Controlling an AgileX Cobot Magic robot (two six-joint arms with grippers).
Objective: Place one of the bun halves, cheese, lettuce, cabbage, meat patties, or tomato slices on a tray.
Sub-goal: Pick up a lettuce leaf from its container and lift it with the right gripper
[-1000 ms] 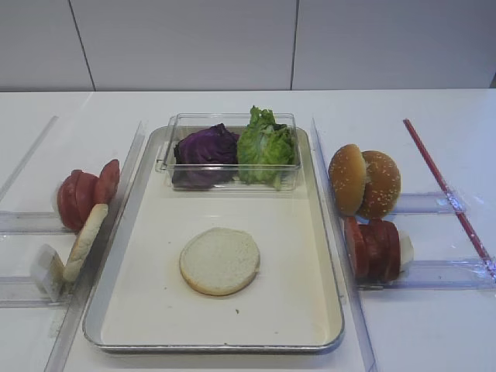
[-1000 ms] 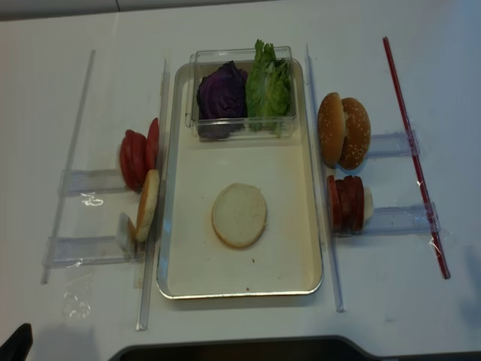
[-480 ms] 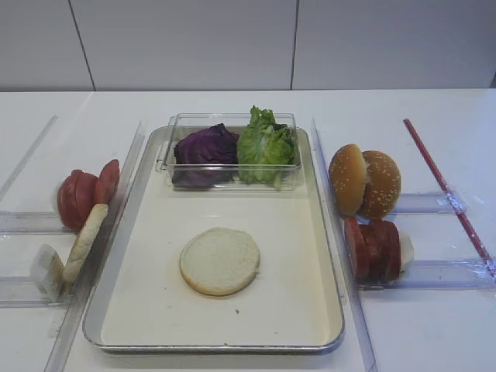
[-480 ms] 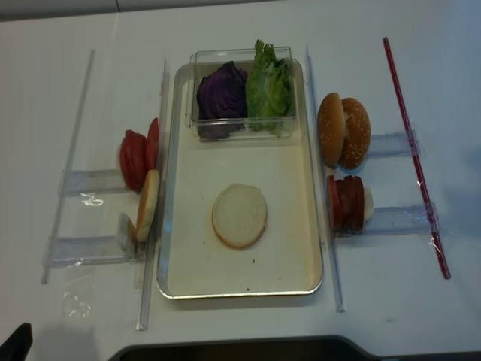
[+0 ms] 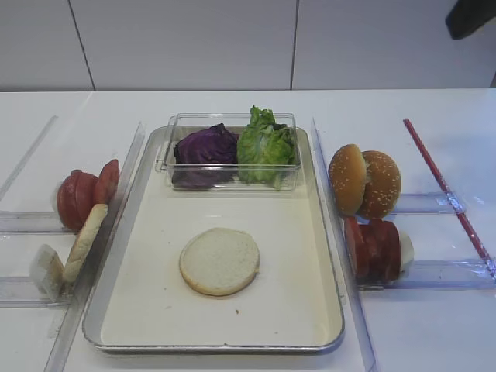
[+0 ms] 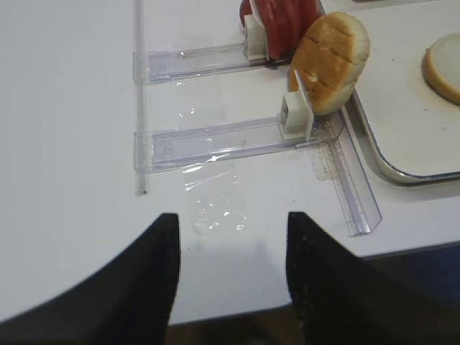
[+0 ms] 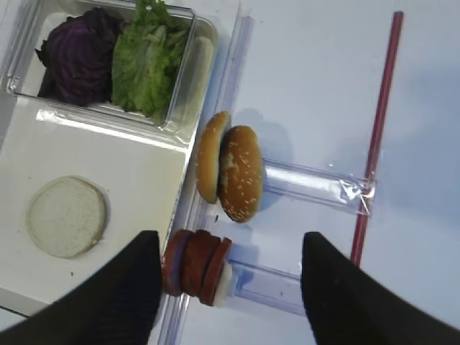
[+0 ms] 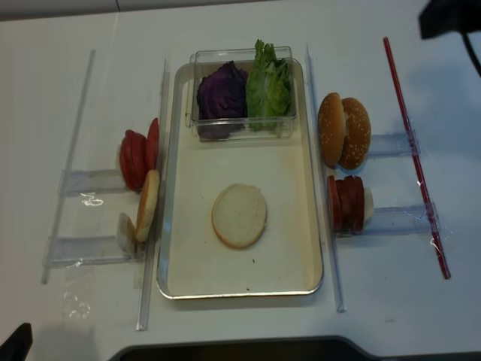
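The tray [image 5: 325, 232] is viewed from the front at a raised slant, a wall behind. It [image 8: 319, 226] is seen more steeply from above in the second high view. The right wrist camera is held high, looking down on the tray's right rim and the bun halves [image 7: 230, 172]. The left wrist camera is held closer, over the counter [image 6: 72, 144] at the tray's left corner.

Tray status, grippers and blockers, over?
Both grippers open, holding nothing. One bun half flat on tray; lettuce in clear box. Nothing blocking.
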